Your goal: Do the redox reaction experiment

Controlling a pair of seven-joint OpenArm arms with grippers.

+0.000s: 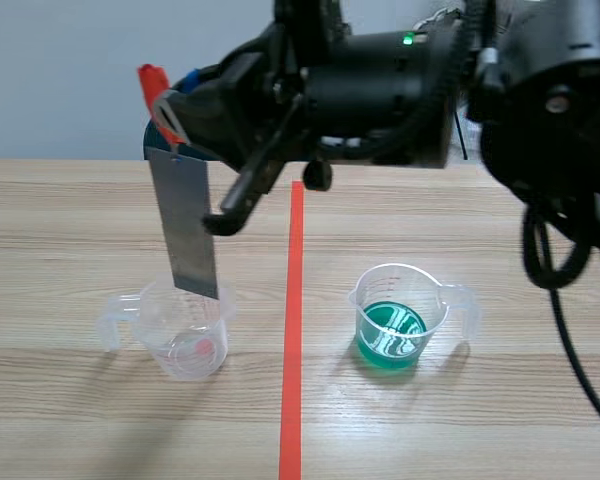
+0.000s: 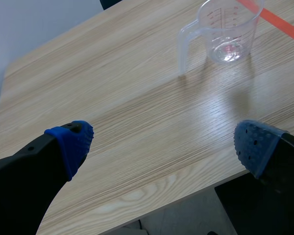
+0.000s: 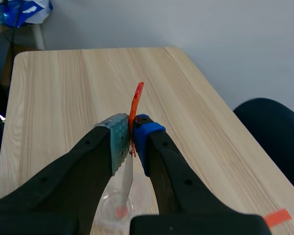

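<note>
Held: strip (image 1: 192,225), grey metal with a red-tagged top, pinched in the right tool (image 1: 172,122). It hangs upright, lower end at the rim of the clear cup (image 1: 185,340).
Apart: green cup (image 1: 392,322), across the tape line (image 1: 294,300).
Idle: left tool (image 2: 164,147), released, over the desk (image 2: 137,112).
Status: strip lifted; dip in green liquid apparently outstanding.

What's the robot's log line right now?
right gripper shut on metal strip | strip above clear measuring cup | cup of green liquid untouched | left gripper open
</note>
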